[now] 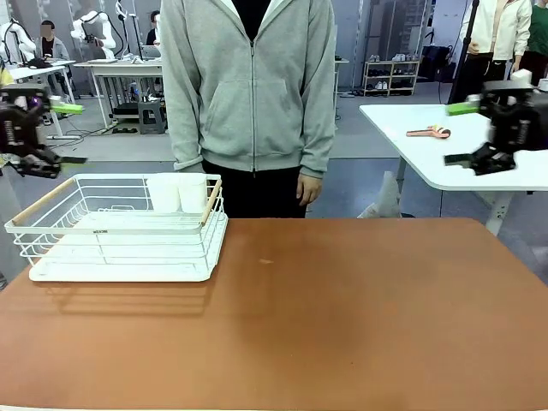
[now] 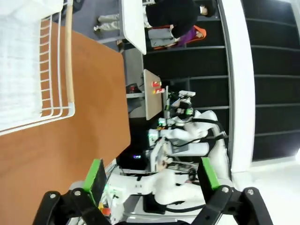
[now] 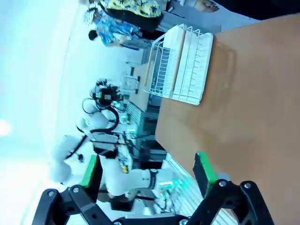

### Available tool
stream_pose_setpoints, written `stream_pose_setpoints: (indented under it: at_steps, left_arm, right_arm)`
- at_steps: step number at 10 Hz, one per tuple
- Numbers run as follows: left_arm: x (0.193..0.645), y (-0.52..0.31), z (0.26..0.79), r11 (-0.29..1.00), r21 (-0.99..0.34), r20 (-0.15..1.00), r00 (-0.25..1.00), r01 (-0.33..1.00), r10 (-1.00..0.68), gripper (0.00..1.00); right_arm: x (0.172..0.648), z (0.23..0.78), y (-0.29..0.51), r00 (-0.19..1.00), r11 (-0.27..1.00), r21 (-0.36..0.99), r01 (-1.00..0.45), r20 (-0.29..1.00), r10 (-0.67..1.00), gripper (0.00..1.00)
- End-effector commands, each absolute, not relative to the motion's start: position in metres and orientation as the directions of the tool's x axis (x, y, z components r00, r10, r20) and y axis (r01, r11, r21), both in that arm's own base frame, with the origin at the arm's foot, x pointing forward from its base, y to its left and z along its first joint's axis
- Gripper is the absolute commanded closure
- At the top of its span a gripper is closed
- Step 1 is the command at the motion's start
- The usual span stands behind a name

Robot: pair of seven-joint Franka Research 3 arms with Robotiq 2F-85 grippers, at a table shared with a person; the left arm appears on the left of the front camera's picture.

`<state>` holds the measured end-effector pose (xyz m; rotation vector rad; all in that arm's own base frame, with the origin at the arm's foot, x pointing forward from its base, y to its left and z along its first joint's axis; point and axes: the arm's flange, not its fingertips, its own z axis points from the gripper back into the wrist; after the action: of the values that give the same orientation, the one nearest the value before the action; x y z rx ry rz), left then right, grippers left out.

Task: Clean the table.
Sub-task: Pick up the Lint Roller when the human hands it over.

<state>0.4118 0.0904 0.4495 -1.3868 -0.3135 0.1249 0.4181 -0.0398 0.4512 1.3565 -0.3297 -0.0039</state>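
At the far left, the left gripper (image 1: 82,134) hangs above table height, beyond the table's left edge. Its jaws are spread wide with nothing between them. In the left wrist view its green pads (image 2: 96,176) stand well apart with white robot arms in view beyond them.

Below and just right of it, the dish rack (image 1: 111,244) sits on the far left part of the table (image 1: 360,317). The rack is white wire with pale wooden handles and stands on a white tray. A small dark label (image 1: 101,231) hangs on its near wire, too small to read. Two white cups (image 1: 178,193) stand touching each other in the rack's far right corner.

The reddish-brown table takes up the whole near part of the scene. Its top to the right of the rack is bare apart from a faint small mark (image 1: 267,261) near the middle.

A person (image 1: 248,86) in a grey zip hoodie stands at the far side, at the middle, with one hand (image 1: 308,188) hanging by the table edge.

Farther right, beyond the table, is a white-topped table (image 1: 428,163) with a pinkish tool (image 1: 430,131) lying on it; any print on the tool cannot be made out.

At the far right, the right gripper (image 1: 449,134) is raised clear of the table. Its fingers are parted wide and it is empty. In the right wrist view its pads (image 3: 204,171) frame the table's edge.
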Motion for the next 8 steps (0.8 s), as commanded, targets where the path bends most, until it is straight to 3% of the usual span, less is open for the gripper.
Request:
stream_pose_setpoints:
  at_steps: [1, 8]
  left_arm:
    - [0.405, 0.132, 0.46, 0.149, -0.989, 0.05, 0.964, 0.01, 0.263, 0.0]
    - [0.326, 0.278, 0.471, 0.132, -0.97, -0.102, 0.837, -0.203, 0.537, 0.0]
  right_arm:
    - [0.419, 0.437, -0.081, 0.96, 0.198, 0.972, -0.126, 0.17, -0.221, 0.0]
    - [0.341, 0.409, -0.219, 0.909, 0.245, 0.969, -0.038, 0.135, -0.395, 0.0]
